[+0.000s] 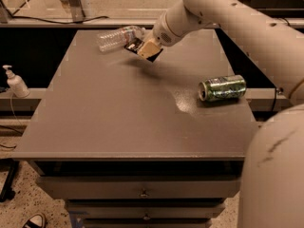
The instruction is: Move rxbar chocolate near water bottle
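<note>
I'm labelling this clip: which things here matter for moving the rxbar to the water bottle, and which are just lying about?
Job in hand:
- rxbar, held in the gripper over the far side of the table
- water bottle, lying right beside it

Lying about:
- green can, on its side at the table's right
- pump bottle, off the table at left

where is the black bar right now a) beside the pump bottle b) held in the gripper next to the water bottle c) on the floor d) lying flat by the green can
b: the gripper is shut on the bar at the far side of the table, right beside the lying water bottle, well away from the green can.
</note>
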